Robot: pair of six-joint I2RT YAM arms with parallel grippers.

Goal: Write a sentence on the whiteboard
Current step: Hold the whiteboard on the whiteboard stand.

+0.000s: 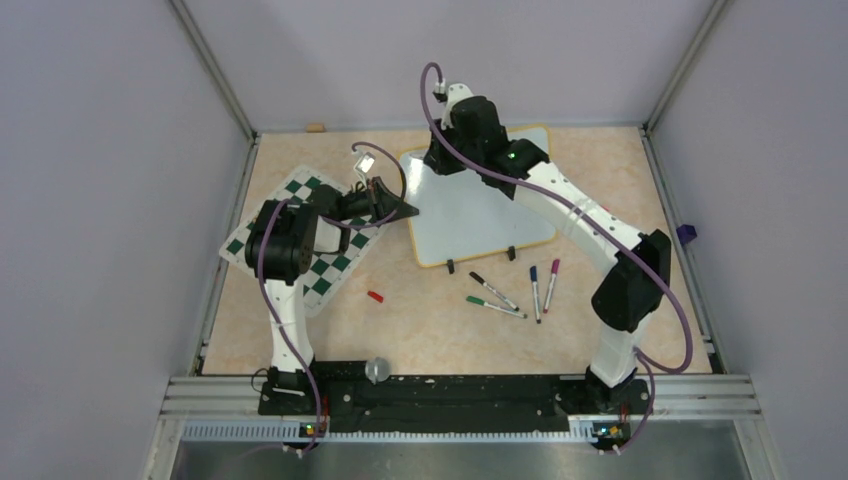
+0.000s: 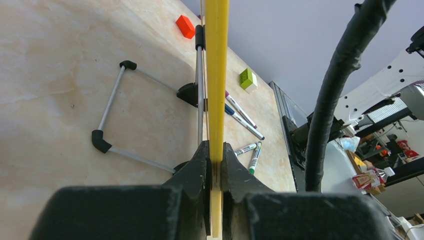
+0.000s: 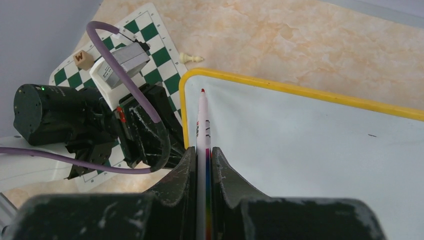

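Observation:
The whiteboard (image 1: 480,215), white with a yellow frame, lies tilted in the middle of the table; its face is blank. My left gripper (image 1: 408,211) is shut on the board's yellow left edge (image 2: 217,75), seen edge-on in the left wrist view. My right gripper (image 1: 440,160) is shut on a white marker (image 3: 203,125) with a bare red tip, held over the board's far left corner (image 3: 186,80). I cannot tell if the tip touches the board. The left gripper also shows in the right wrist view (image 3: 150,135).
A green-and-white chess mat (image 1: 305,235) lies under the left arm, with a white pawn (image 3: 191,57) and a lettered cube (image 3: 82,60) nearby. Several capped markers (image 1: 510,292) lie in front of the board. A red cap (image 1: 375,296) lies near the mat. A wire stand (image 2: 145,120) hangs under the board.

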